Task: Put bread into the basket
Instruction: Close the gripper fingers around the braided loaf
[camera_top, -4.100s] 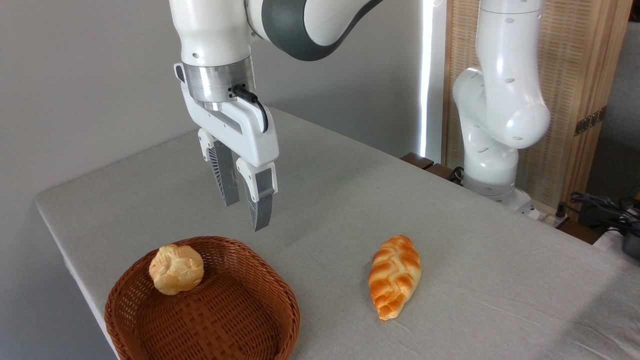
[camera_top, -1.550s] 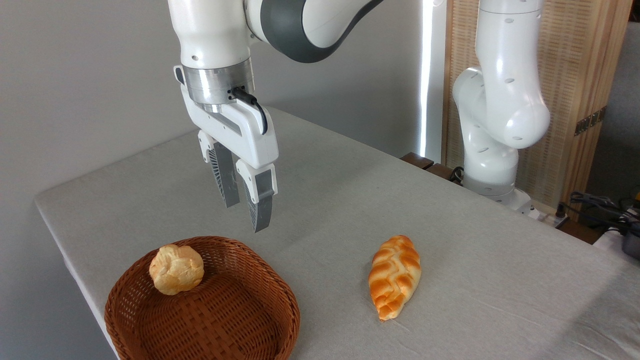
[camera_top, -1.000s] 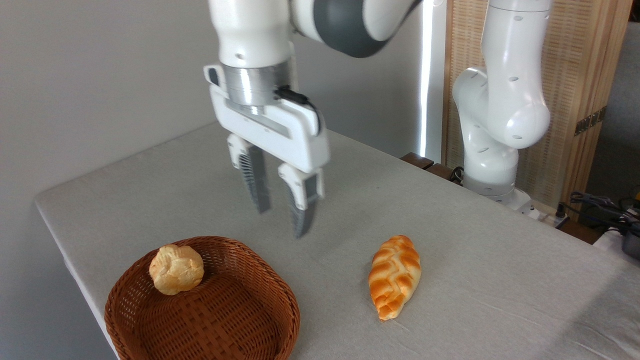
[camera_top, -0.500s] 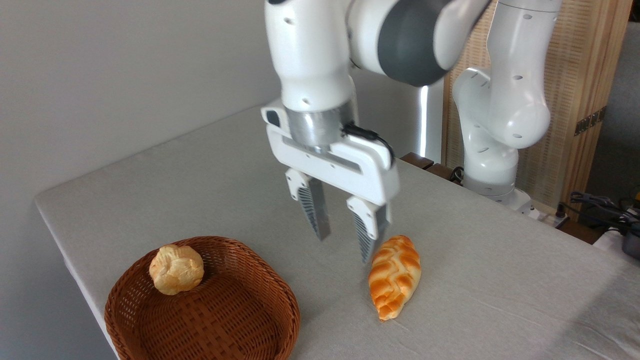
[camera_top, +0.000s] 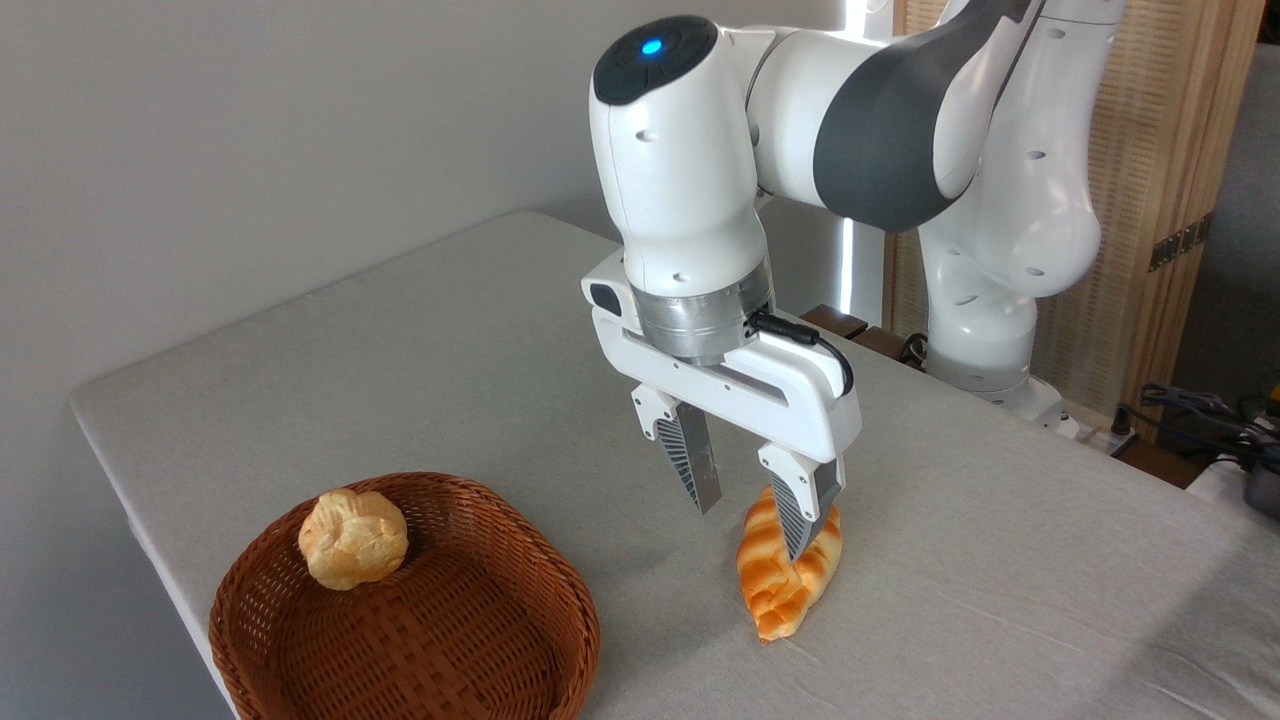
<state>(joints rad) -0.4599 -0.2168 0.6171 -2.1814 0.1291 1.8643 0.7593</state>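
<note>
The bread (camera_top: 775, 590), a braided orange-golden loaf, lies on the grey table right of centre. My gripper (camera_top: 753, 532) hangs open just above its far end, tips pointing down. One finger (camera_top: 800, 510) stands in front of the loaf's upper part and hides some of it; the other finger is to its left. Nothing is held. The basket (camera_top: 480, 640), round reddish-brown wicker, sits at the front left corner of the table, well to the left of the gripper.
A small round pale bun (camera_top: 352, 538) rests inside the basket at its back left. The table's left edge (camera_top: 130, 500) runs close by the basket. The arm's white base (camera_top: 985, 330) stands at the back right, with cables (camera_top: 1200, 415) beyond it.
The gripper has travelled right and down from above the basket to just over the braided loaf, and its jaws have stayed open. Loaf, bun and basket have not moved.
</note>
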